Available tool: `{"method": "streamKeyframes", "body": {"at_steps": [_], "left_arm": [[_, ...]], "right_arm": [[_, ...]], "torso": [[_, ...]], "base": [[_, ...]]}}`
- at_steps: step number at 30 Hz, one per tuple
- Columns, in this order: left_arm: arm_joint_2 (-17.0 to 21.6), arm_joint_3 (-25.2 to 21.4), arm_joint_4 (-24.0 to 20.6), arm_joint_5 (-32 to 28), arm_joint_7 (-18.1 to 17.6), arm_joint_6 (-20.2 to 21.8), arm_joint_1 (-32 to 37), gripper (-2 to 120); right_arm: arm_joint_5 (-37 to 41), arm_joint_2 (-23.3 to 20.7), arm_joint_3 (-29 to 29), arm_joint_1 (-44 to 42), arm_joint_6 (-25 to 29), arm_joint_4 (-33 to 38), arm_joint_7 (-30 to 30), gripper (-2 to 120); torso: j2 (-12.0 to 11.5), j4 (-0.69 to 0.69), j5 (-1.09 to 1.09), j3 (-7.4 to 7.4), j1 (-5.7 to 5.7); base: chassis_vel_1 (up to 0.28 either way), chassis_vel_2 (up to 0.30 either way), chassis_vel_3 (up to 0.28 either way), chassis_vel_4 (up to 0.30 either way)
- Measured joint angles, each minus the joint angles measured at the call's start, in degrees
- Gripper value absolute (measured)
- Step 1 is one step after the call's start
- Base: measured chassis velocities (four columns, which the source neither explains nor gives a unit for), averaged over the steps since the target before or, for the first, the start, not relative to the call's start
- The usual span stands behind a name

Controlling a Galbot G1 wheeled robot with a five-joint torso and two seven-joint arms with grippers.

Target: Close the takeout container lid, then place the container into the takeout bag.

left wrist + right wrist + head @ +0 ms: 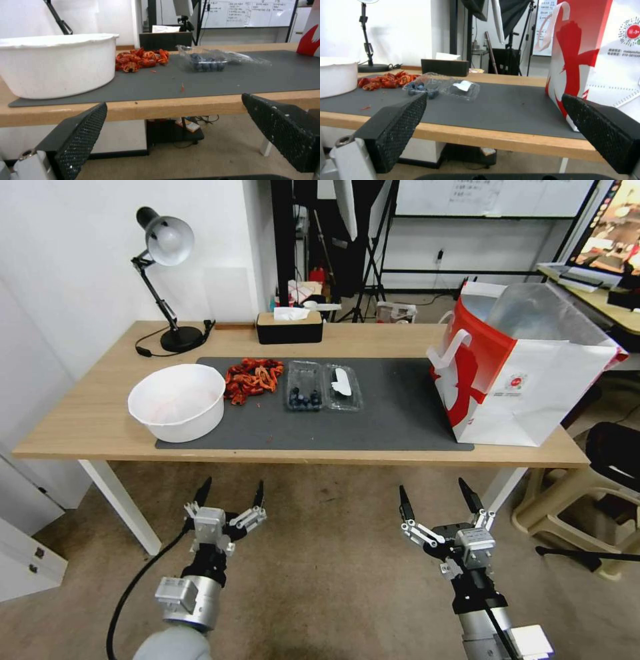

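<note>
On the grey mat (pixel 393 413): my small clear plastic clamshell takeout container (pixel 304 387) of dark berries, its clear labelled lid (pixel 342 387) lying flat open beside it. Large red-and-white paper takeout bag (pixel 520 373) stands upright at the mat's right end. My left gripper (pixel 230 495) and right gripper (pixel 435 497) hang below the table edge, fingers spread, empty.

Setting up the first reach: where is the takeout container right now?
In the head view, the takeout container lies open mid-mat, between the red crayfish pile on its left and the takeout bag far right.
</note>
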Motion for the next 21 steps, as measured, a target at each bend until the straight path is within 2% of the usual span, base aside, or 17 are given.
{"method": "streamKeyframes", "body": {"at_steps": [15, 21], "left_arm": [[-0.4, 0.0, 0.8, 0.0, -0.1, 0.1, -0.6, 100], [-0.1, 0.0, 1.9, -0.4, 0.0, 0.2, -1.4, 100]], "right_arm": [[0.5, -0.4, -0.3, 0.5, -0.2, -0.8, 0.1, 100], [4.5, -0.9, -0.9, 1.4, -2.6, -0.8, 0.5, 100]], "torso": [[0.0, 0.0, -0.01, 0.0, 0.01], [0.0, 0.02, 0.0, 0.0, 0.01]], "base": [[0.0, 0.0, 0.0, 0.0], [0.0, 0.0, 0.0, 0.0]]}}
